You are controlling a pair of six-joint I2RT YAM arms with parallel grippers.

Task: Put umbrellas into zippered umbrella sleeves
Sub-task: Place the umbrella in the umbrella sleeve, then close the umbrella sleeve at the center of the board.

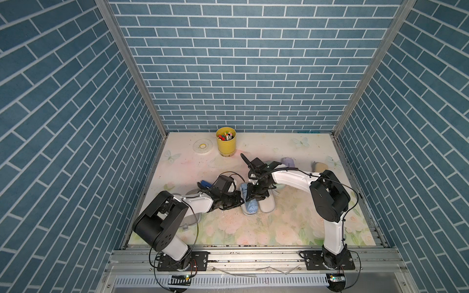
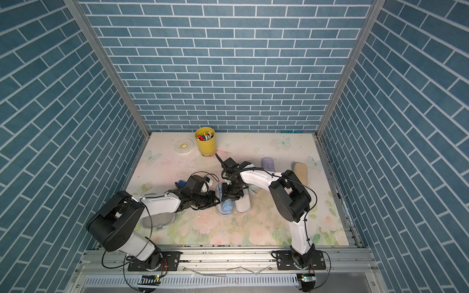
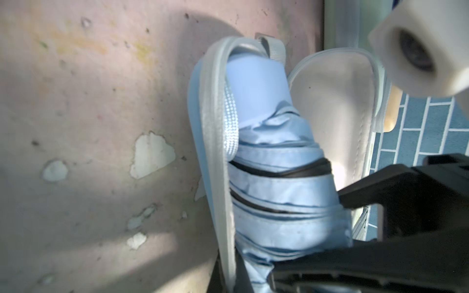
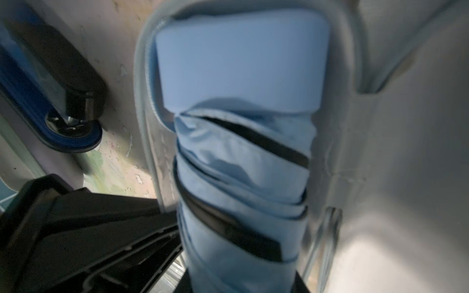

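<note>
Left hand [image 1: 241, 200] clenched on light blue sleeve [image 3: 215, 142] rim, middle of bench. Light blue umbrella [image 3: 279, 192] lies in the open sleeve, my right hand [image 1: 256, 194] grasping it. Risk: crooked release, fabric bulges over rim and jams the zip.

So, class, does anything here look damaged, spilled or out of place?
Yes: the flowery table cover looks damaged. Beside the open blue sleeve holding the blue umbrella, its print has flaked away in pale patches.
</note>
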